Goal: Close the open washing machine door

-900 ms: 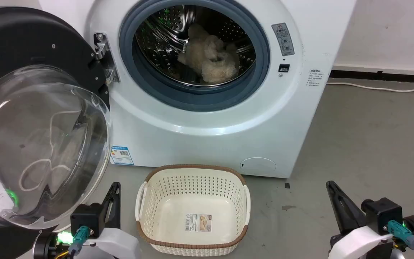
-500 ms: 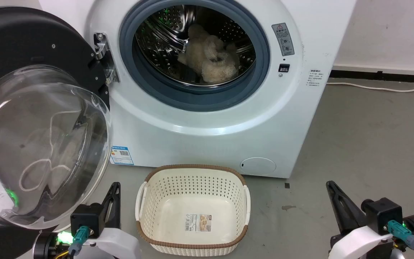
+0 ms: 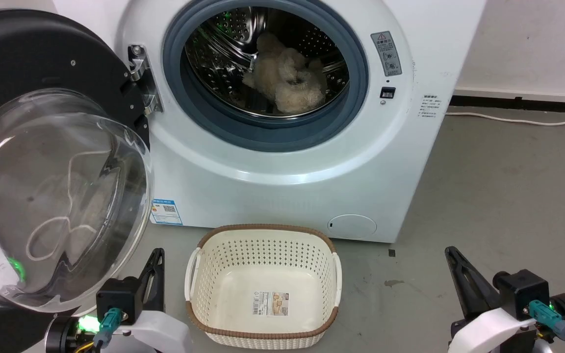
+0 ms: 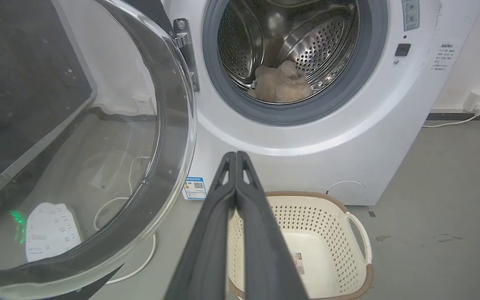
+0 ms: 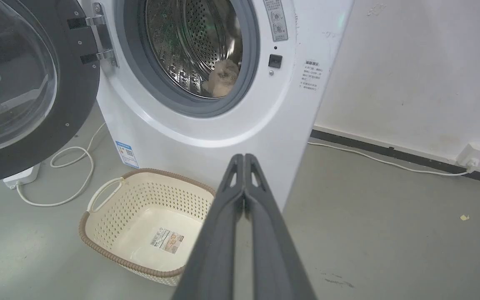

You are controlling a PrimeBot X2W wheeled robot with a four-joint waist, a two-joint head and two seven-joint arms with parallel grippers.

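The round black washing machine door point(image 3: 22, 54) stands swung wide open at the left, its bulging clear glass bowl point(image 3: 57, 196) facing me and its metal hinge point(image 3: 140, 78) fixed to the white machine point(image 3: 282, 162). The same door point(image 4: 56, 146) is at the left of the left wrist view and the door point(image 5: 23, 83) at the left of the right wrist view. My left gripper point(image 3: 157, 252) sits low, just right of the glass bowl, shut and holding nothing; its fingers point(image 4: 236, 155) are pressed together. My right gripper point(image 3: 448, 250) is at the lower right, shut and holding nothing, its fingers point(image 5: 244, 157) closed.
A cream perforated basket point(image 3: 199, 250) with a brown rim stands on the grey floor before the machine, between my grippers. A beige fluffy item point(image 3: 285, 78) lies in the steel drum. A white cable point(image 5: 69, 158) and power strip point(image 4: 52, 229) lie on the floor under the door.
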